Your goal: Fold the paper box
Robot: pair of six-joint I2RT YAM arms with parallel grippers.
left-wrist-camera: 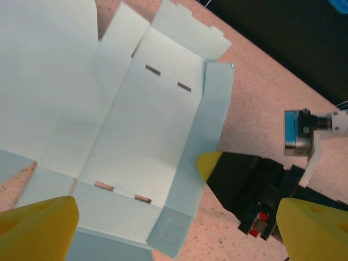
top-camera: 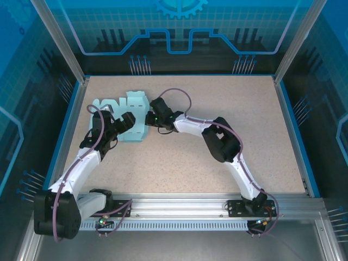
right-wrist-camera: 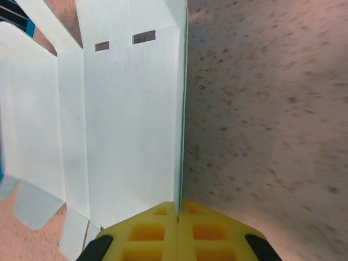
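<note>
In the top view, both arms reach from the near edge of the table [top-camera: 217,163] toward its far-left corner, where the paper box [top-camera: 133,103] lies as a pale aqua sheet, mostly flat, close to the left edge and short of the far one.

The left gripper [top-camera: 120,122] hangs over the sheet's near-left part. Its own camera shows its yellow fingers [left-wrist-camera: 38,228] spread wide, one at each lower corner of the view and neither touching the card. The sheet [left-wrist-camera: 147,125] lies open below them.

The right gripper [top-camera: 149,118] meets the box from the right. Its wrist camera shows the two yellow pads [right-wrist-camera: 144,234] pressed together on a thin side panel of the box [right-wrist-camera: 130,119], which stands upright on edge from the floor panel, pinched between them. The left wrist camera shows the same grip from the other side, with the right gripper's yellow tip [left-wrist-camera: 209,165] against the raised right-hand wall.

The wrist views show the small slots [left-wrist-camera: 153,69] cut in pairs across the floor panel. The left one also shows a faint square pressed into the near corner flap [left-wrist-camera: 174,231]. I cannot read any lettering on the card.

At the far side, the top view shows a blue back panel [top-camera: 179,32] printed with a gear emblem [top-camera: 179,6].
</note>
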